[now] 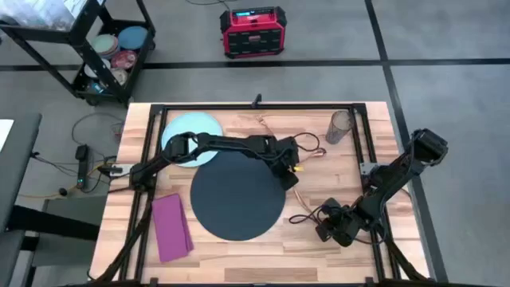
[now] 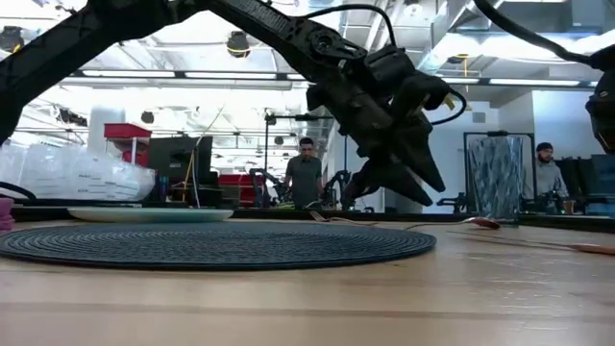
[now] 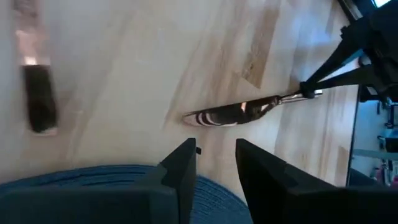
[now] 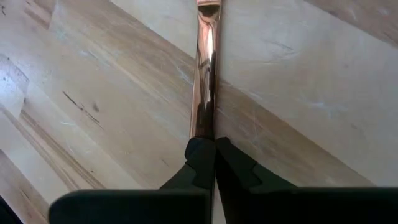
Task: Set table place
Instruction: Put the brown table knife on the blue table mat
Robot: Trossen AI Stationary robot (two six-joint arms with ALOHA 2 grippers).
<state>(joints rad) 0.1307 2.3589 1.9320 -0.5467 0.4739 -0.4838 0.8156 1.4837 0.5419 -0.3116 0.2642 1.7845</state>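
Napkin [image 1: 172, 227] lies flat at the table's [image 1: 263, 267] near-left, well left of my grippers. Plate [image 1: 191, 137] sits far-left, partly under my left arm, touching the far-left rim of the mat [image 1: 237, 196].

My left gripper [image 1: 292, 175] hangs at the mat's right edge, fingers [image 3: 184, 168] parted a little, holding nothing. A copper knife [image 3: 239, 112] lies on the bare wood just beyond its tips, apart from them. A second piece of cutlery [image 3: 34, 81] lies farther off; can't tell which kind.

My right gripper [image 1: 325, 226] is at the near-right, low on the wood, well right of the mat. Its fingers [image 4: 200, 158] are clenched on the end of a copper cutlery handle [image 4: 204, 81], which runs straight out along the tabletop.

Tumbler [image 1: 340, 126] stands upright at the far-right, well apart from both grippers.
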